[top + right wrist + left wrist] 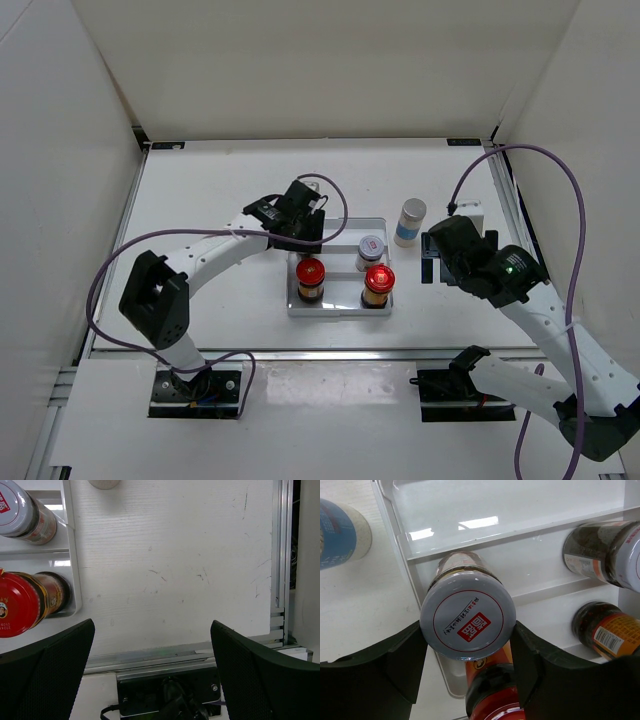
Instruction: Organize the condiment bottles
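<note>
Holding entry: left pincer clamped on a silver-lidded bottle, long axis near upright, lid toward the wrist, over the left end of the tray; whether it rests on a step cannot be told. Just in front, below: red-capped bottle, the likeliest obstruction. Right end of the tray: second silver-lidded bottle, second red-capped bottle. Outside the tray's back-left corner: blue-labelled bottle. Right of the tray on the bench: grey-capped bottle; right pincer, apart, empty, farther off.

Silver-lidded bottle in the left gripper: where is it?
In the left wrist view, the silver-lidded bottle sits in the left gripper at the white tray's left edge, beside a red-capped bottle.
</note>
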